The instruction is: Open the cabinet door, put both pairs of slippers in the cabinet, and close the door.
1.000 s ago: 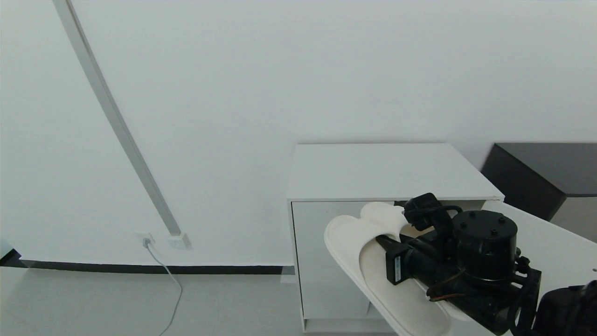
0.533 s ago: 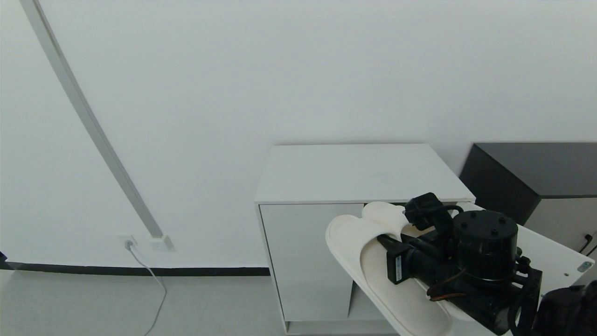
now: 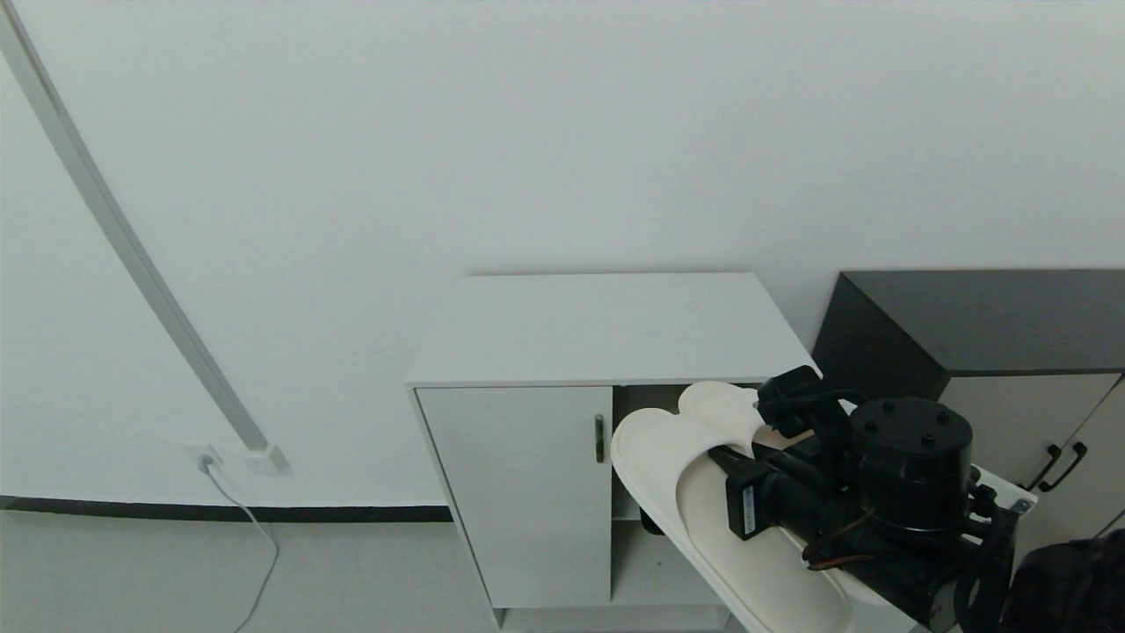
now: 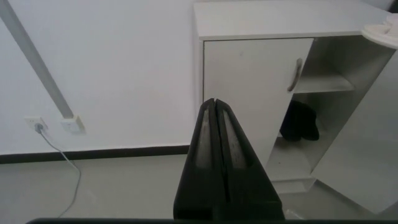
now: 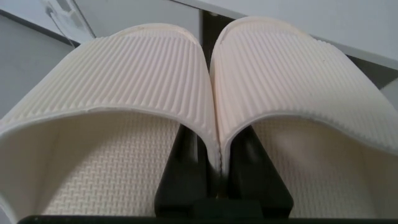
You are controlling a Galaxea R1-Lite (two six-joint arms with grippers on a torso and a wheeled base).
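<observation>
Now: right gripper [image 5: 214, 158] fingers clamped on pair of white slippers [image 3: 668, 457], held before cabinet [image 3: 598, 325], one door open. Left gripper [image 4: 215, 109] fingers together, facing cabinet.

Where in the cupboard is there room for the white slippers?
The upper shelf, between the closed door and the far side wall of the cabinet, looks bare. In the compartment below, a dark thing sits at the front, so it is tighter. The white slippers would probably fit easier on that shelf.
</observation>
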